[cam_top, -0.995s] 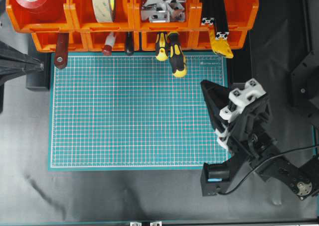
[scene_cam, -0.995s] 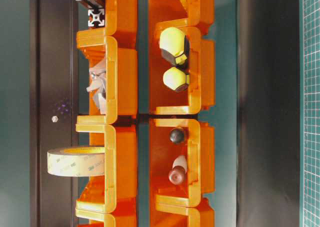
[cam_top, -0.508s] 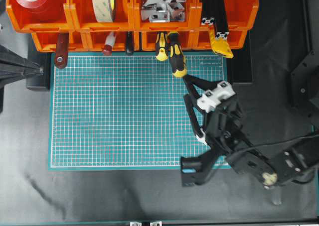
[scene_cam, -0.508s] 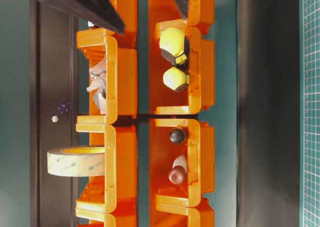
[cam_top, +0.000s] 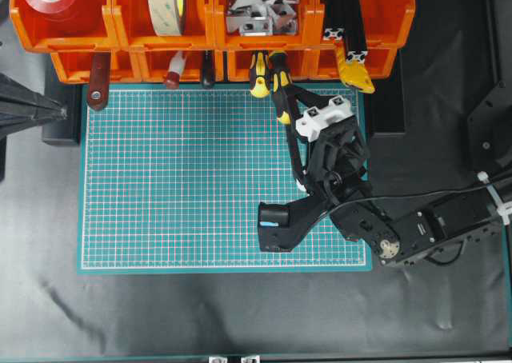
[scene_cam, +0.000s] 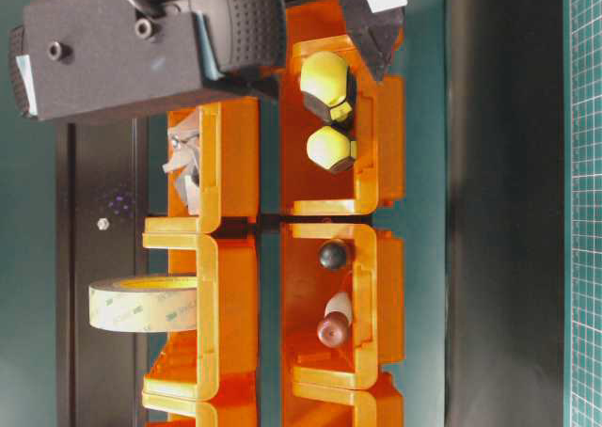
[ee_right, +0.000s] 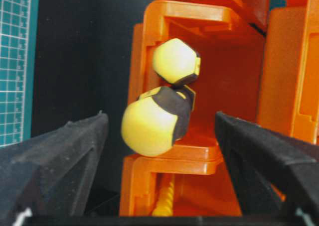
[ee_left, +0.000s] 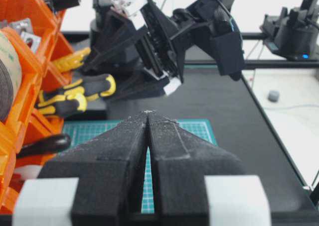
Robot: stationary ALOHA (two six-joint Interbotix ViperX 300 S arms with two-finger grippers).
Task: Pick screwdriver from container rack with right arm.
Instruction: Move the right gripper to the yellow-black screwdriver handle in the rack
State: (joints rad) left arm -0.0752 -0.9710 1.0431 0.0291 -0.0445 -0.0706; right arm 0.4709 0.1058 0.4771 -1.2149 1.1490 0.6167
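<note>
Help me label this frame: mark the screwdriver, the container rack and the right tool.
screwdriver [ee_right: 152, 127]: right wrist view, handle's butt end.
container rack [cam_top: 308, 63]: overhead view, lower bin's front wall.
right tool [ee_right: 158, 136]: right wrist view, midway between its open fingertips.

Right arm [cam_top: 416, 231] reaches in from right side, stretched toward container rack [cam_top: 208, 27]. Right gripper [cam_top: 290, 111] points at rack's front row, fingers spread wide, nothing between them. One finger [ee_right: 55, 161] sits on each side of rack's bin opening, not touching rack. White pieces near fingertips, on side facing rack. Left gripper [ee_left: 148, 117] sits far from rack's middle, off at left end, fingers pressed together, holding nothing, pointing level.
</note>
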